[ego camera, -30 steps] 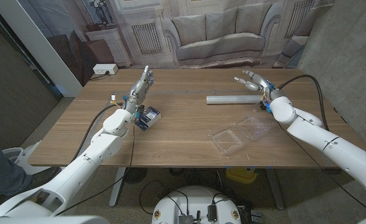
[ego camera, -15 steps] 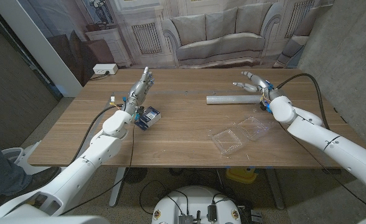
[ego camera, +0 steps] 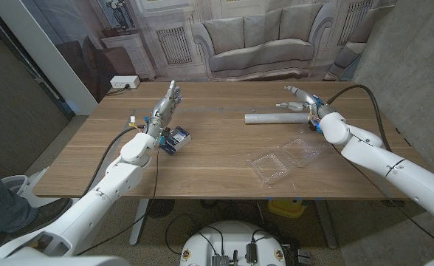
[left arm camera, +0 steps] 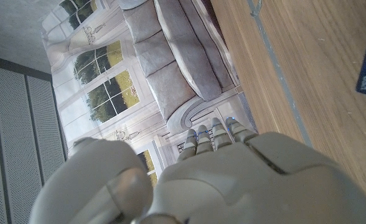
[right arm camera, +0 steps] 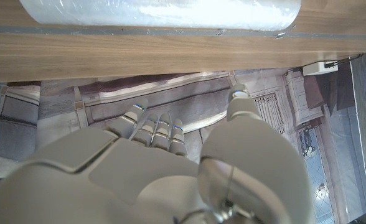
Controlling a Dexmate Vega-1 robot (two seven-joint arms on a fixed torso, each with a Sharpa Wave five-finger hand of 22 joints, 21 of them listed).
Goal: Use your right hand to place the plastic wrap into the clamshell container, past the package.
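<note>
Clamshell container [ego camera: 282,160]: we see it lying open on the surface's near right part, nearer us than the roll.
Package [ego camera: 176,138]: by our left hand [ego camera: 165,108], well apart from the roll.
Right hand [ego camera: 303,100]: fingers apart, holding nothing, just beside the roll's right end.
Plastic wrap [ego camera: 276,117]: long axis runs left-right; it seems untouched, though the angle is poor.
</note>
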